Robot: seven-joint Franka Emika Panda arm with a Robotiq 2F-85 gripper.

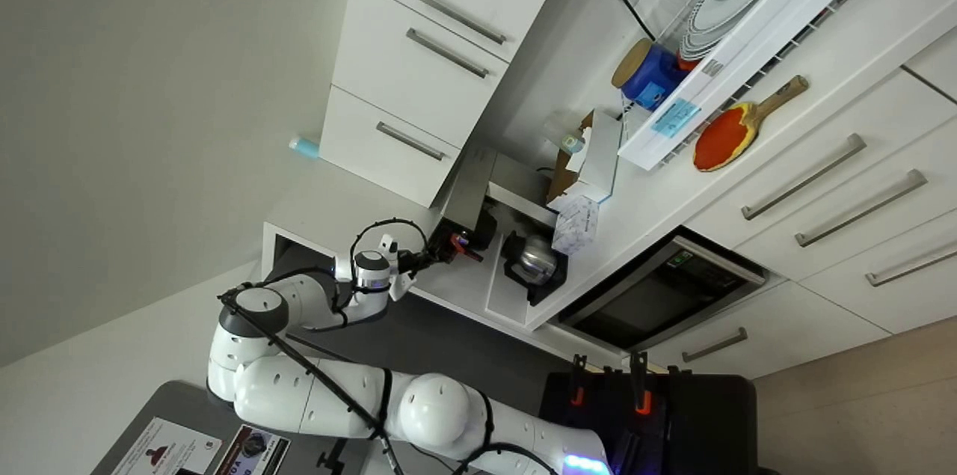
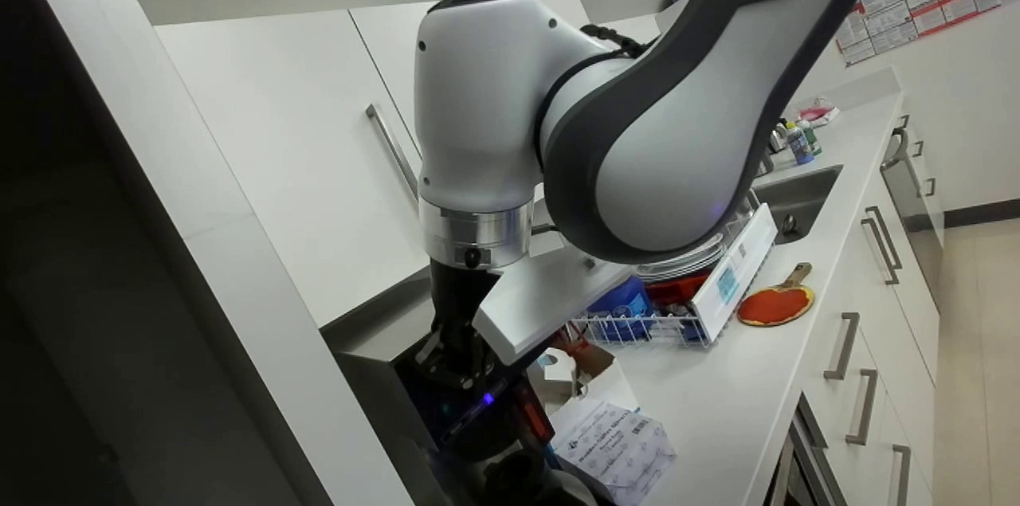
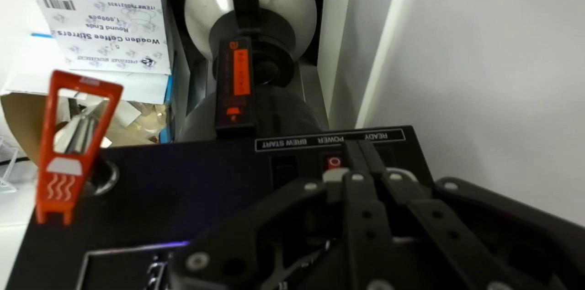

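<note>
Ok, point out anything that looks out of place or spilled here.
The red-faced paddle on the counter, beside the white panel, looks odd: it resembles a table-tennis bat, unexpected in a kitchen. I see no spill by the coffee machine.

The machine point(image 3: 183, 189) reads "READY", "POWER", "BREW START"; the box point(image 3: 103, 23), "Wooden Coffee Stirrers"

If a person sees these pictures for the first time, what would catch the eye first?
Probably the white robot arm, large in an exterior view, with its shut gripper close to the red power switch of the coffee machine. In the wrist view, the red handle stands out brightly at the left. In both exterior views, a red, wooden-handled paddle lies on the white counter.
</note>
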